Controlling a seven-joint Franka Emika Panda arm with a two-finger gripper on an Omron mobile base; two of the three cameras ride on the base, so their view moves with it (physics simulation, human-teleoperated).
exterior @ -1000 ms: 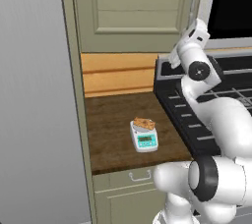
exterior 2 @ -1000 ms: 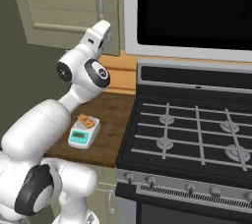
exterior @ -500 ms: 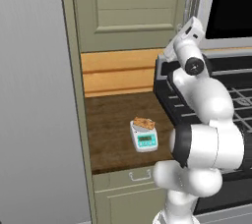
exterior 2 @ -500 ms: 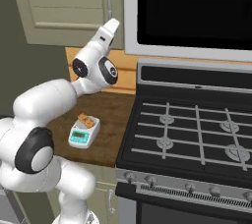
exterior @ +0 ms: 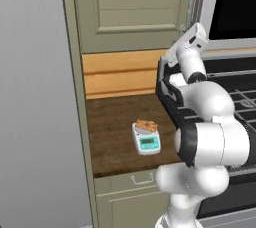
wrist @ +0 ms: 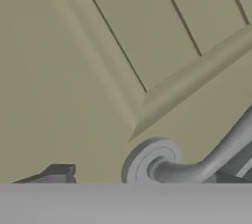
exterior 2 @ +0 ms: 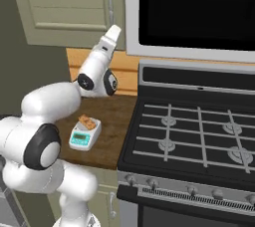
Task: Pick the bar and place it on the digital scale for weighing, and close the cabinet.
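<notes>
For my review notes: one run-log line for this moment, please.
bar: on digital scale | gripper: at cabinet door, by handle

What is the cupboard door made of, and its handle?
The cabinet door looks like painted wood: flat olive-green with raised panel lines, though it could be another board. Its handle looks like smooth grey metal, with a soft sheen along the curve.
</notes>
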